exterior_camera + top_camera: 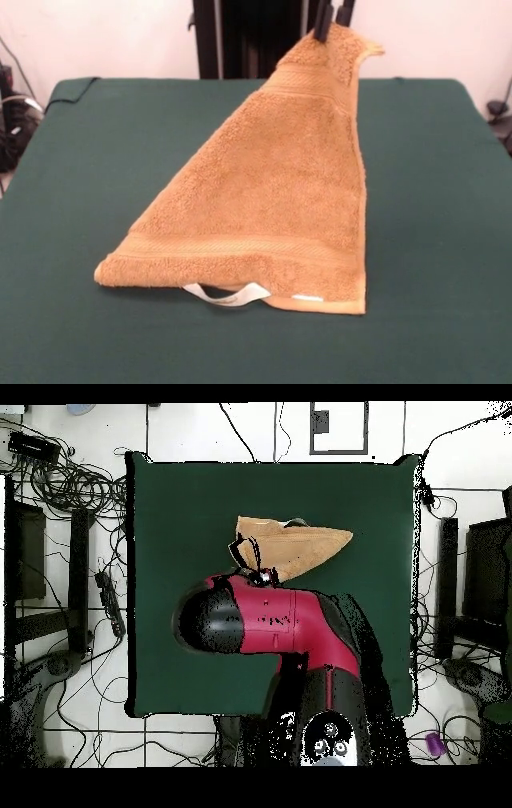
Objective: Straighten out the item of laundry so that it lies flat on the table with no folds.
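The orange-tan terry towel (272, 192) is pulled up at its far corner into a steep tent. Its near edge rests on the dark green table (88, 176), with a white label (228, 296) sticking out from under it. My gripper (334, 30) is at the top edge of the front view, shut on the towel's raised far corner. Only its two black fingertips (323, 28) show. In the overhead view the towel (300, 544) lies near the middle of the table (170, 514), and the red and black arm (270, 619) covers the gripper and part of the towel.
The black pedestal (240, 36) stands behind the table's far edge. Cables (70, 484) and dark equipment (25, 549) lie on the floor on both sides of the table. The towel sits well inside the table's edges.
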Available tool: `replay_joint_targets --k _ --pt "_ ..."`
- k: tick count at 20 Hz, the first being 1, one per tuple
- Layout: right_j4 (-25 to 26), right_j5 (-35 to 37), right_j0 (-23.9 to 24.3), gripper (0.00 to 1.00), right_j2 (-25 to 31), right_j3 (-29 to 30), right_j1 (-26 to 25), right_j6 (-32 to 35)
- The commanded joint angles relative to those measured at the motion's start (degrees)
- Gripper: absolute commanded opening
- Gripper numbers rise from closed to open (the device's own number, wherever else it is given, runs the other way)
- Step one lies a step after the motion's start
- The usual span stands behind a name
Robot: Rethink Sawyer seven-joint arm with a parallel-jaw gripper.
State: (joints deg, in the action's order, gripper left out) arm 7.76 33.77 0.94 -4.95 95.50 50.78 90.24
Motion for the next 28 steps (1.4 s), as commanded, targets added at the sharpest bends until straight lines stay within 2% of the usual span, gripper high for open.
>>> replay_joint_targets --k 1,9,10,23,28 --pt "-2.7 -3.5 -3.0 0.0 -0.8 7.6 -5.1 18.1" --pt "-2.1 -6.2 -5.3 0.0 -2.7 7.2 -6.6 19.1" --pt "-1.9 -7.4 -6.0 1.0 -3.5 7.1 -6.8 19.2" --pt "-2.6 -12.1 -6.4 1.0 -4.4 8.1 -6.8 17.6" --pt "-4.4 -11.3 -3.9 1.0 -1.6 8.7 -6.7 15.3"
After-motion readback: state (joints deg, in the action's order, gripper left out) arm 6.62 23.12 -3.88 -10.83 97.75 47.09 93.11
